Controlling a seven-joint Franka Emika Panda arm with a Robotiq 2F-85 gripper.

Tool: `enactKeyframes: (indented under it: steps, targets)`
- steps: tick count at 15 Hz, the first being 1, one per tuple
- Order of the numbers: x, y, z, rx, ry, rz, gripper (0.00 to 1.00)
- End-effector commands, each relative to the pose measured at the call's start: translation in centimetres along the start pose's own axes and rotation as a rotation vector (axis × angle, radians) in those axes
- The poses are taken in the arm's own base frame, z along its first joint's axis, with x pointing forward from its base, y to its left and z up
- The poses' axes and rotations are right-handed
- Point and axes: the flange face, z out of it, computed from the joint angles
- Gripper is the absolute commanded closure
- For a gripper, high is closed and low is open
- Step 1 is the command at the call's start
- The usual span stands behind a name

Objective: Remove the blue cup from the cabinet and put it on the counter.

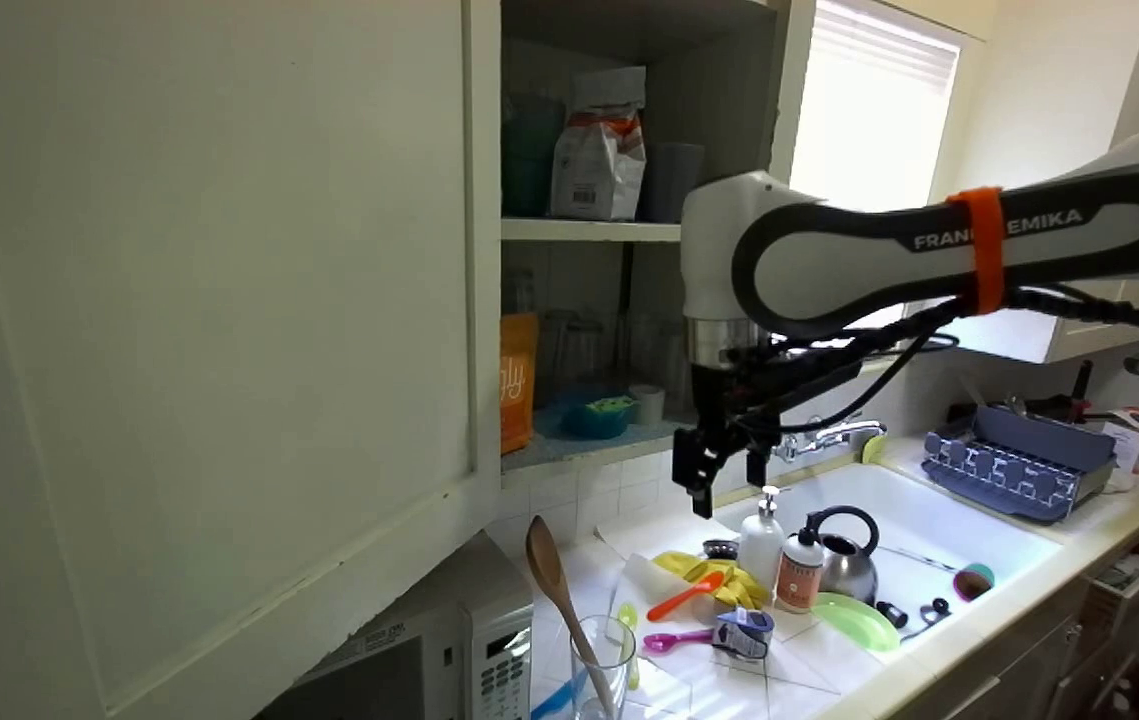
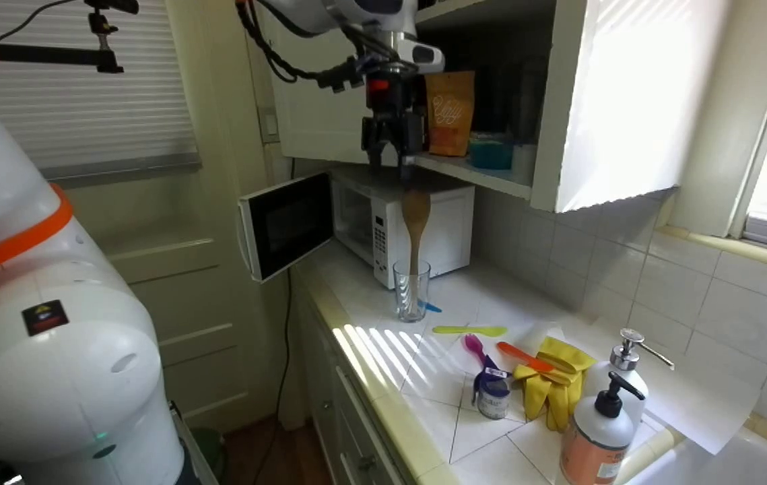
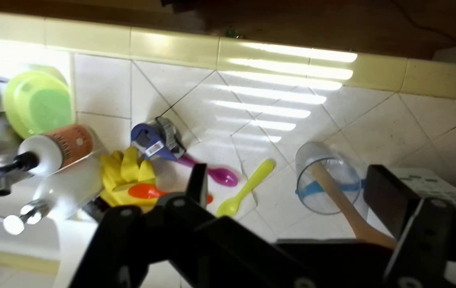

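The blue cup [image 1: 531, 155] looks like a dark teal tumbler in shade on the upper shelf of the cabinet [image 1: 589, 231], left of a white-and-red bag. The door edge partly hides it. I cannot make it out in the wrist view or the exterior view with the open microwave. The white counter [image 2: 437, 384] lies below; it also fills much of the wrist view [image 3: 276, 204]. My gripper [image 1: 729, 485] points down in front of the cabinet, above the counter and below the upper shelf. Its fingers are apart with nothing between them, also in the wrist view [image 3: 294, 188].
The open cabinet door [image 1: 229, 300] stands out at the left. The white-and-red bag [image 1: 601, 150] stands beside the cup. The lower shelf holds an orange bag [image 2: 450, 111] and a low blue dish [image 2: 491, 151]. A wooden spoon [image 2: 415, 215] rises from a glass [image 2: 412, 296] below my gripper.
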Motion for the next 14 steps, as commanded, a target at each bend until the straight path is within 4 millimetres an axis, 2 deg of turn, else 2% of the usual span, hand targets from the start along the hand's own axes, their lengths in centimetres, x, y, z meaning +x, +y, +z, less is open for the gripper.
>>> enactKeyframes:
  steps: [1,6,10,12,13,14]
  targets:
    - [-0.7,-0.3,-7.1,-0.153,0.139,0.004,0.0]
    - [-1.0,0.2,-17.0,-0.313,0.404,-0.053,0.0]
    - [-1.9,-0.7,-23.3,-0.231,0.564,-0.079,0.0]
    - [-2.0,-1.1,-25.8,-0.219,0.65,-0.134,0.0]
    - [-2.7,-0.5,-24.1,-0.228,0.597,-0.083,0.0]
    - [-2.8,-0.5,-24.7,-0.221,0.614,-0.087,0.0]
